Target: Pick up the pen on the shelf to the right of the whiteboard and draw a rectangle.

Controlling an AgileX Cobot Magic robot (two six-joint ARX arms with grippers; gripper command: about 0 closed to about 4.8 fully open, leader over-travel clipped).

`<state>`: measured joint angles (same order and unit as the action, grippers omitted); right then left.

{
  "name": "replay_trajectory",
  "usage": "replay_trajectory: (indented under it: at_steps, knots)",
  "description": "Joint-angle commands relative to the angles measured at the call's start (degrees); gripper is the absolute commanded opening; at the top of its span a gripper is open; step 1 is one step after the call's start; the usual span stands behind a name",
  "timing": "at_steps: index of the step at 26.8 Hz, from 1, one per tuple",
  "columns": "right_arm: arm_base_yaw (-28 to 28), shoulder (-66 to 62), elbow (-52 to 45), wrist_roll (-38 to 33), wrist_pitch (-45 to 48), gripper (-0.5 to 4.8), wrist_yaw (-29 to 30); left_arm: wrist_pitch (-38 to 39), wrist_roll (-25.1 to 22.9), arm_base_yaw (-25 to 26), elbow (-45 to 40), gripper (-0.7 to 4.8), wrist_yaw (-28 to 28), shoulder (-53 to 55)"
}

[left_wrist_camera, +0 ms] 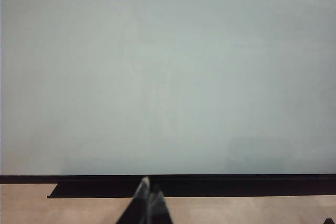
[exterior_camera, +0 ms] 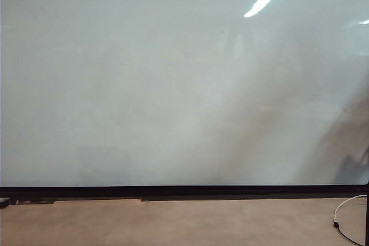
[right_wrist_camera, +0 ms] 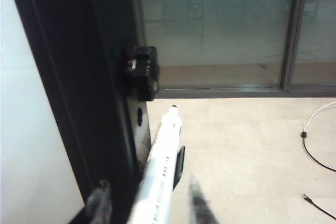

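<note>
White-barrelled pen [right_wrist_camera: 160, 169], dark print, black tip, sits between the right hand [right_wrist_camera: 149, 205] fingers, grip unclear. Left hand [left_wrist_camera: 150, 192] pinched together before the whiteboard [left_wrist_camera: 168, 72].

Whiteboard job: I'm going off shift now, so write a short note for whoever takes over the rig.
Left gripper: parked low in front of the whiteboard, fingertips together, empty.
Right gripper: at the board's black side frame, fingers either side of the pen; a firm grip isn't clear.
Done: right gripper has reached the pen.
Left: secure and lift the pen, then draw the rectangle; the board shows no lines.
</note>
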<state>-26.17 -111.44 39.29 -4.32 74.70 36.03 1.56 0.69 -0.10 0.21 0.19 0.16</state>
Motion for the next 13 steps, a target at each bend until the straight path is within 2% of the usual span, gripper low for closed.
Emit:
replay_trajectory:
  at_steps: [1,8,11,13]
  knots:
    - [0.00,0.17,0.11,-0.33,1.01,1.52,0.13,-0.35,-0.24,0.00,0.17,-0.04,0.00,0.02]
    - [0.02,0.17,0.13,-0.72,2.14,1.43,0.11,-0.35,-0.24,0.00,0.17,-0.04,0.00,0.02]
    - [0.02,0.15,0.13,-0.81,2.12,1.11,0.13,-0.35,-0.24,0.00,0.17,-0.05,0.00,0.02]
    - [0.02,0.15,0.13,-0.83,2.12,1.11,0.13,-0.35,-0.24,0.00,0.17,-0.04,0.02,0.02]
